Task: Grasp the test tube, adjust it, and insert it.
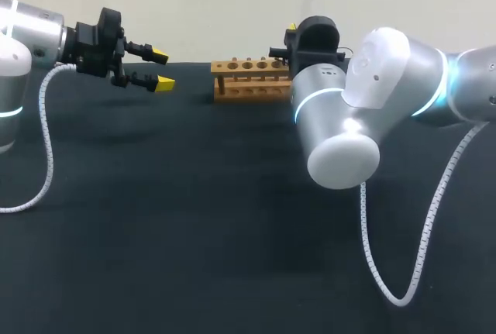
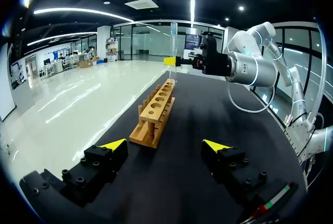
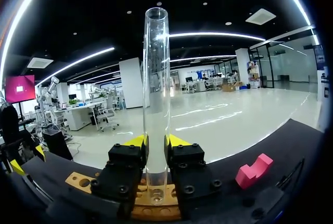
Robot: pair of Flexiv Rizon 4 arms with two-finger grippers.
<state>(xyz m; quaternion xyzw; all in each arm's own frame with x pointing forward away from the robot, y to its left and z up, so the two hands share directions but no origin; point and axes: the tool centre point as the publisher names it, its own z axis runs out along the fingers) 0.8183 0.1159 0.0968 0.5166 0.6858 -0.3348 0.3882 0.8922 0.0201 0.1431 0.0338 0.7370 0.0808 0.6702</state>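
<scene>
Test tube [image 3: 156,78], clear glass and upright, is clenched between the two yellow-tipped fingers of the right claw [image 3: 156,142], which grip it low on its length from both sides, so most of the glass rises above the fingers with the open mouth at the top. Its rounded lower end hangs just below the fingers and right over the wooden rack [image 1: 249,78]; whether it has entered a hole cannot be told. In the head view the rack stands at about 12 o'clock on the dark worktop [image 1: 194,218], near its far edge, with the right arm's wrist just beside the rack at 1 o'clock. The left claw [image 1: 161,70] hovers at about 10 o'clock, well apart from the rack, its fingers spread wide and holding nothing. From the left wrist the rack stretches away ahead of those open fingers, with the tube at its far end. A pink block [image 3: 253,169] lies on the worktop beside the right claw.
</scene>
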